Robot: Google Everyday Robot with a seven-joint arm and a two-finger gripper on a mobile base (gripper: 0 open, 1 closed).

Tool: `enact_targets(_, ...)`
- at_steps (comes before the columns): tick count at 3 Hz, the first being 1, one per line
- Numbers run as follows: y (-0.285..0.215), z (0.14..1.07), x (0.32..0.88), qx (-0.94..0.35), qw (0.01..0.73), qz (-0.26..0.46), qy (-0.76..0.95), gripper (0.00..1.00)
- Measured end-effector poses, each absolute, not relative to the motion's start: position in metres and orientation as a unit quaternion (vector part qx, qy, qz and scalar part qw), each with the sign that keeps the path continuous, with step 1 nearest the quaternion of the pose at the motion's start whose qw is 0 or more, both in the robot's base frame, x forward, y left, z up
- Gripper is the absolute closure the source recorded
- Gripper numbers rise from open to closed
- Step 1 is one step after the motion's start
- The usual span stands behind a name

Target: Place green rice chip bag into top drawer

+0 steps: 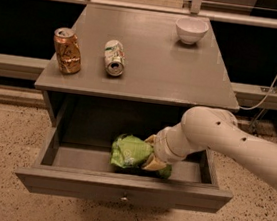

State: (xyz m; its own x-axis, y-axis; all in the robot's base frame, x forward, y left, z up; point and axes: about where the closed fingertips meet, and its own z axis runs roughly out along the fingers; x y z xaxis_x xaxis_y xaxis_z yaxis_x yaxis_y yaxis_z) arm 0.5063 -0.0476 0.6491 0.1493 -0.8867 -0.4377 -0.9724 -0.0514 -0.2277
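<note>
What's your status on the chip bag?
Gripper inside open grey wooden top drawer, opening around crinkled light-green foil rice chip bag. Bag low in drawer, being released. Upright gold can, tipped green-and-white can, white bowl on tabletop, out of path.

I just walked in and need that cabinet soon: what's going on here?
The robot's arm reaches into the open drawer, its gripper opening to release a green chip bag. The bag is low inside the drawer, near its front; whether it rests on the bottom is unclear. On top, a gold can and a white bowl stand, and a green-and-white can lies on its side.
</note>
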Motion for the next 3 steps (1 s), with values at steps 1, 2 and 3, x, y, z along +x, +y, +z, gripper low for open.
enact_targets(1, -0.045, 0.651, 0.506, -0.72, 0.242, 0.092, 0.644, 0.07)
enact_targets(2, -0.041, 0.663, 0.506, -0.721, 0.254, 0.098, 0.638, 0.19)
enact_targets(3, -0.039, 0.703, 0.497, -0.721, 0.292, 0.085, 0.623, 0.2)
